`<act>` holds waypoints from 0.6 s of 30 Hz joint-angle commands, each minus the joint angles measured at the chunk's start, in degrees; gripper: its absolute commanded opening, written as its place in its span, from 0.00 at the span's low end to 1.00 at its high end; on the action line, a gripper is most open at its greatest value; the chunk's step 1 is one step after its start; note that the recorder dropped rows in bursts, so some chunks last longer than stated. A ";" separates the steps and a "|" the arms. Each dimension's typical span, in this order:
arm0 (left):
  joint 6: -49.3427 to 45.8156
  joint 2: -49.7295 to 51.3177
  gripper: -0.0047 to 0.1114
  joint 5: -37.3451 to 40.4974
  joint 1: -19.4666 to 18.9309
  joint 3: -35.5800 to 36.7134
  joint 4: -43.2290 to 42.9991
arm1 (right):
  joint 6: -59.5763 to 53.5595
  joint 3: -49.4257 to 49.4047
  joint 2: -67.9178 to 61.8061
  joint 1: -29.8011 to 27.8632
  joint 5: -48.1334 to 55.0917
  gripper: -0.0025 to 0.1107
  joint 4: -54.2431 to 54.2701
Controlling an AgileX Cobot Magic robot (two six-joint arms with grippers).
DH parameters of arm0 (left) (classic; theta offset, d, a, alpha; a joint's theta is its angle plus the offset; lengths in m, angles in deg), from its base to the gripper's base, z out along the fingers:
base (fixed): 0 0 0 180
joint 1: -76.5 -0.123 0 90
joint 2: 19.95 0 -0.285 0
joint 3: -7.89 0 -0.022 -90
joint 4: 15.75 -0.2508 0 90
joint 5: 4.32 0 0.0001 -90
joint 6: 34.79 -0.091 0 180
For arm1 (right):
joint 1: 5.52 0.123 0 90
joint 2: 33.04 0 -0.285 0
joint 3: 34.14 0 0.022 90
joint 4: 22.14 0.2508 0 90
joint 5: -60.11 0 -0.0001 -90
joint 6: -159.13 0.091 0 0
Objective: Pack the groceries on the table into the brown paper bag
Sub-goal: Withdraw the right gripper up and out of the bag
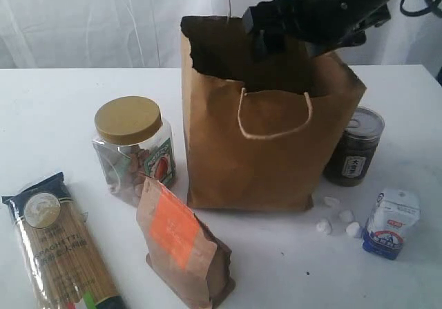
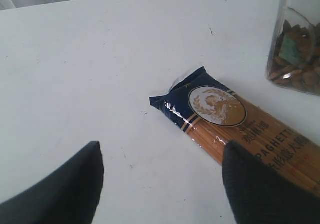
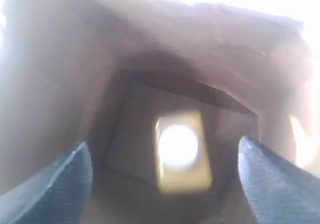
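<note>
The brown paper bag (image 1: 262, 150) stands upright mid-table. My right arm (image 1: 324, 12) reaches into its mouth from above. Inside the bag, my right gripper (image 3: 162, 141) is open, with the white-capped yellow bottle (image 3: 182, 151) lying free below it on the bag's floor. My left gripper (image 2: 162, 144) hovers open over bare table (image 2: 75, 58), one finger over the blue-ended spaghetti packet (image 2: 225, 119). That packet (image 1: 59, 247) lies at front left. The tan-lidded clear jar (image 1: 131, 150) and the orange-labelled brown pouch (image 1: 183, 247) stand left of the bag; the metal-lidded dark jar (image 1: 356, 146) and the small white-blue packet (image 1: 391, 222) stand to its right.
Small white lumps (image 1: 335, 216) lie between the bag's front right corner and the white-blue packet. A pale curtain hangs behind the table. The clear jar's side (image 2: 297, 43) shows in the left wrist view, close to the spaghetti packet.
</note>
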 commanded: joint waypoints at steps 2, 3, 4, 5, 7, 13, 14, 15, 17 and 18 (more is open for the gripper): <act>0.00 -0.24 0.64 -0.17 0.52 0.18 -0.23 | -3.95 0.25 6.01 2.35 -1.65 0.67 -0.07; 0.00 -0.24 0.64 -0.17 0.52 0.18 -0.23 | -4.86 0.25 7.12 2.82 -2.00 0.67 0.02; 0.00 -0.24 0.64 -0.17 0.52 0.18 -0.23 | -5.61 0.25 8.25 3.27 -2.25 0.67 0.02; 0.00 -0.24 0.64 -0.17 0.52 0.18 -0.23 | -6.10 0.25 9.11 3.52 -2.50 0.67 0.02; 0.00 -0.24 0.64 -0.17 0.52 0.18 -0.23 | -6.79 0.25 10.89 4.09 -2.90 0.67 0.02; 0.00 -0.24 0.64 -0.17 0.52 0.18 -0.23 | -6.79 0.25 16.21 4.34 -1.23 0.67 0.05; 0.00 -0.24 0.64 -0.17 0.52 0.18 -0.23 | -6.79 0.25 16.95 4.34 -0.74 0.67 -0.08; 0.00 -0.24 0.64 -0.17 0.52 0.18 -0.23 | -6.79 0.25 18.13 4.34 0.13 0.67 -0.61; 0.00 -0.24 0.64 -0.17 0.52 0.18 -0.23 | -6.79 0.25 19.81 4.34 1.26 0.67 -2.20; 0.00 -0.24 0.64 -0.17 0.52 0.18 -0.23 | -6.79 0.25 21.25 4.34 2.33 0.67 -3.25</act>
